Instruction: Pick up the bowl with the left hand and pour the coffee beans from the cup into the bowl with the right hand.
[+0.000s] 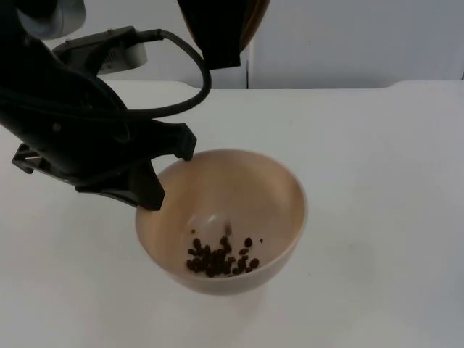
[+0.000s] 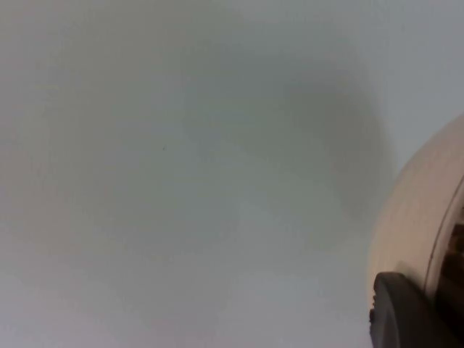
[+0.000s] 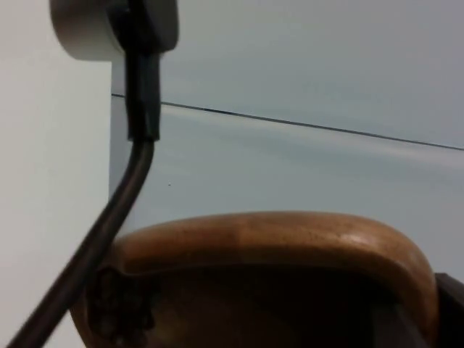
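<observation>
The left gripper (image 1: 170, 177) holds a pale bowl (image 1: 239, 196) by its near-left rim, fingers closed on the edge, one inside and one outside. The bowl looks lifted off the white counter (image 1: 377, 217), though its height is hard to judge. A small heap of dark coffee beans (image 1: 221, 257) lies at the bottom of the bowl.

Above the bowl's far side, a brown wooden cup (image 1: 254, 22) hangs at the upper edge of the top view, cut off by the frame. The right wrist view looks along the cup's rounded rim (image 3: 268, 235), with a few dark shapes, possibly beans, at one side of its shadowed mouth. The right gripper seems to carry the cup, its fingers nearly closed.

The pour appears to be under way or close to finished. The next move would call for keeping the bowl steady under the cup and tipping the cup further only if beans remain. How many are left inside cannot be made out. A grey wall (image 1: 348, 36) stands behind the counter.
</observation>
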Available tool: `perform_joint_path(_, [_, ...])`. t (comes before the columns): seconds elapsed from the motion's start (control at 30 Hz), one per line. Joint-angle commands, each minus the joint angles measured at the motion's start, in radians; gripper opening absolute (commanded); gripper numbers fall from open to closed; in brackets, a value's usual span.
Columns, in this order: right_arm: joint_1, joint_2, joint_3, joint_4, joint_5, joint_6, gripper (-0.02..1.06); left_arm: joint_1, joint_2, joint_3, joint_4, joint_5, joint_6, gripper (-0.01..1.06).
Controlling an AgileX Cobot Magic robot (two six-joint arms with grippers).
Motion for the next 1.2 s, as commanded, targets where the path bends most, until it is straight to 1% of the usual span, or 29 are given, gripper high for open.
perform_joint_path(0.0, [0.004, -0.010, 0.000, -0.035, -0.001, 0.008, 0.00, -0.006, -0.011, -0.003, -0.012, -0.012, -0.003, 0.00])
perform_joint_path(0.3, [0.004, -0.017, 0.000, -0.022, -0.001, 0.008, 0.00, -0.006, -0.011, -0.003, -0.012, -0.013, -0.003, 0.00])
perform_joint_path(0.57, [0.002, -0.032, 0.000, -0.015, -0.001, -0.012, 0.00, -0.006, -0.011, -0.003, -0.012, -0.013, -0.003, 0.00])
perform_joint_path(0.77, [0.000, -0.038, -0.002, 0.014, -0.001, -0.012, 0.00, -0.006, -0.011, -0.003, -0.012, -0.013, -0.003, 0.00])
perform_joint_path(0.93, [0.000, -0.044, -0.002, 0.017, -0.001, -0.010, 0.00, -0.006, -0.011, -0.003, -0.012, -0.013, -0.003, 0.00])
perform_joint_path(1.03, [0.000, -0.046, -0.002, 0.036, -0.001, -0.016, 0.00, -0.006, -0.011, -0.003, -0.012, -0.013, -0.003, 0.00])
perform_joint_path(1.17, [-0.025, -0.046, -0.002, 0.103, -0.001, -0.029, 0.00, -0.006, -0.011, -0.003, -0.012, -0.013, -0.003, 0.00])
